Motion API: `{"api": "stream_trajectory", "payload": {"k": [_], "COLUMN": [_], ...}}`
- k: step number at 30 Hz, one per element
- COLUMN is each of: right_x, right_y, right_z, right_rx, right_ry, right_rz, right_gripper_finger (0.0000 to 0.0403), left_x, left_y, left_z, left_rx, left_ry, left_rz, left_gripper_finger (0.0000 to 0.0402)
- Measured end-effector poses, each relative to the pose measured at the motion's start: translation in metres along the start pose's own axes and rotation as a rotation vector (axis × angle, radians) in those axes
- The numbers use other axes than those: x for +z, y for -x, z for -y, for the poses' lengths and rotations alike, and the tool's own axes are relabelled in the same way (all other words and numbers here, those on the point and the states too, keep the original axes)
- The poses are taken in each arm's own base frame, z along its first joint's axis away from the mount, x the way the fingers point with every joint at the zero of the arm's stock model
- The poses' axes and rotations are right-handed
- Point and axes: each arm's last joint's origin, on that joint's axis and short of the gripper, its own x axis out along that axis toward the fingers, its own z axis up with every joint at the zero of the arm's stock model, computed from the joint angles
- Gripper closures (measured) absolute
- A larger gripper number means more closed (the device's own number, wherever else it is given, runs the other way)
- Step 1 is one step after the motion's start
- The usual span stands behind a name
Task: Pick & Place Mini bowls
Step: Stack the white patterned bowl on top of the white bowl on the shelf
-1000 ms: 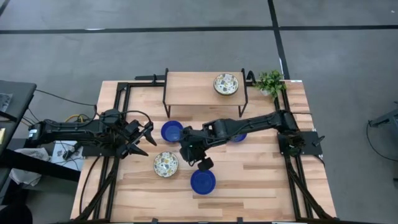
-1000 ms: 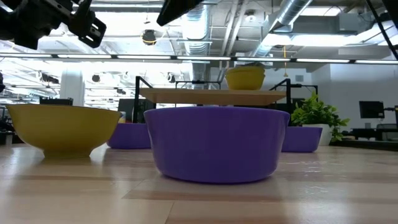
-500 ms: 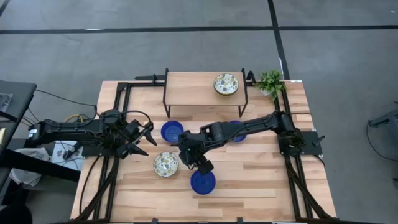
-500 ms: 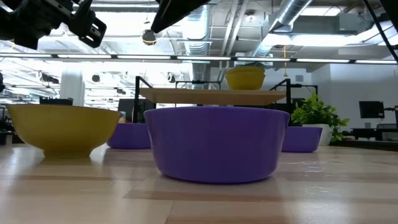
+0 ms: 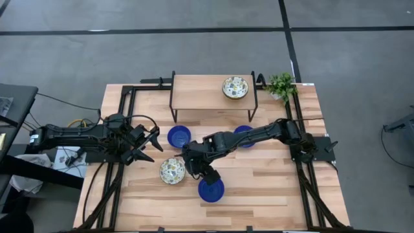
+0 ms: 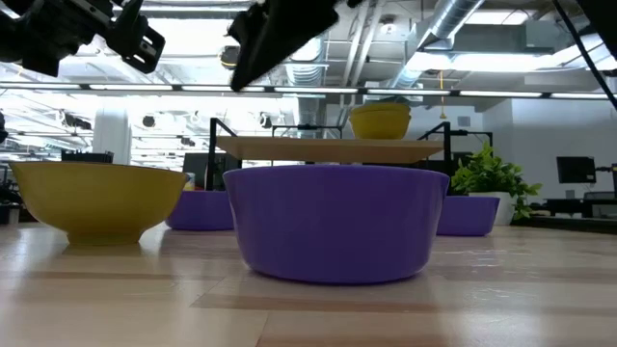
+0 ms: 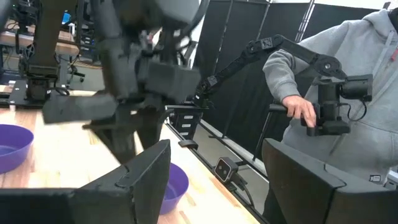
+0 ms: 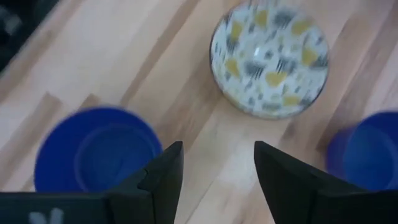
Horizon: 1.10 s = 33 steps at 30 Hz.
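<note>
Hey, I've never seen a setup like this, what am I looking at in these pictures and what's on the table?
These are four cameras on one robot with two dark arms at a wooden table. One camera looks straight down, one sits at table height, and one rides on each wrist.

From above, the left gripper waits open at the table's left edge, holding nothing. The right gripper reaches across the middle, open and empty, above the space between a patterned bowl and a blue bowl; its wrist camera shows both below its fingers.

Two more blue bowls sit farther back, the second partly under the arm. Another patterned bowl rests on a small raised shelf, beside a little plant.

The left wrist camera also catches a person standing beyond the table.
</note>
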Motion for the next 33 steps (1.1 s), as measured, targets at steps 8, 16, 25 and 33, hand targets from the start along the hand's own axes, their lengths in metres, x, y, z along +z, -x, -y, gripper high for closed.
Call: {"api": "stream_trajectory", "payload": {"k": [8, 16, 25, 33], "right_x": [0.009, 0.016, 0.002, 0.0], "right_y": [-0.012, -0.011, -0.001, 0.058], "right_z": [-0.007, -0.004, 0.003, 0.014], "right_rx": [-0.011, -0.054, -0.114, -0.168], "right_ry": [0.133, 0.223, 0.047, -0.058], "right_rz": [0.044, 0.108, -0.025, 0.063], "right_gripper_finger": [0.0202, 0.0204, 0.023, 0.033], "left_x": [0.0, 0.001, 0.003, -0.001], "left_y": [0.0, 0.0, -0.001, -0.004], "left_z": [0.0, 0.0, 0.0, -0.006], "left_rx": [0.0, -0.001, 0.013, 0.085], "left_ry": [0.0, 0.004, 0.171, 0.192], "left_rz": [0.0, 0.005, 0.03, 0.021], "left_gripper_finger": [0.0149, 0.0149, 0.0149, 0.0149]}}
